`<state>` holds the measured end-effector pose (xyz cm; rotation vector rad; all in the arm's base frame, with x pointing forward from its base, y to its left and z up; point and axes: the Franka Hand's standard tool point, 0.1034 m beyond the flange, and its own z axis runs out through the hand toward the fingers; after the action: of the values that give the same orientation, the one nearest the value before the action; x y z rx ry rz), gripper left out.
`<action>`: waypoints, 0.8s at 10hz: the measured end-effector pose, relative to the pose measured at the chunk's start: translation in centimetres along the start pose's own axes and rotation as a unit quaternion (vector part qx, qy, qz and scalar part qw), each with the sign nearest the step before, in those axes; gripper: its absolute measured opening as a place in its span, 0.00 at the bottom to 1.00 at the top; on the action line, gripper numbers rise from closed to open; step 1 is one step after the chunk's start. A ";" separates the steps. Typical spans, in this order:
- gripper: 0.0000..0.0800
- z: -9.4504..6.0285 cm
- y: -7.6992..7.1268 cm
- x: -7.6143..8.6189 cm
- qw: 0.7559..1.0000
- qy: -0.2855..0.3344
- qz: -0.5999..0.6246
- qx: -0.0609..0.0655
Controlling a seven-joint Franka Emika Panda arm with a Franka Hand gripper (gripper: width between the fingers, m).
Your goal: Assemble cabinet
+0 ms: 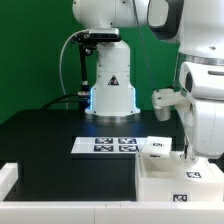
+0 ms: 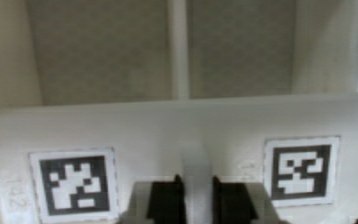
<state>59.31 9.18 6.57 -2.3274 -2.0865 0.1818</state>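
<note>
We see the gripper (image 1: 186,150) over the cabinet (image 1: 160,186), four o'clock from the marker board (image 1: 108,144). Its fingers (image 2: 163,200) sit nearly together; we cannot tell whether they hold anything.

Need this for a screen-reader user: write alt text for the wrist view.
Two dark fingers of the gripper sit close together against a white cabinet wall that carries two black-and-white square tags, one on either side of them. Whether they grip the wall is unclear. Beyond it, blurred ribbed inner walls show.
</note>
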 end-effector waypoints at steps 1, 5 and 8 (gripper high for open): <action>0.08 0.0 0.0 0.0 1.000 -0.001 0.000 0.003; 0.16 -0.2 0.0 -0.1 1.000 -0.003 -0.002 0.002; 0.58 -3.2 -1.3 -0.9 1.000 -0.005 -0.001 -0.014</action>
<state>58.23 8.65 9.92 -2.3451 -2.1095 0.1636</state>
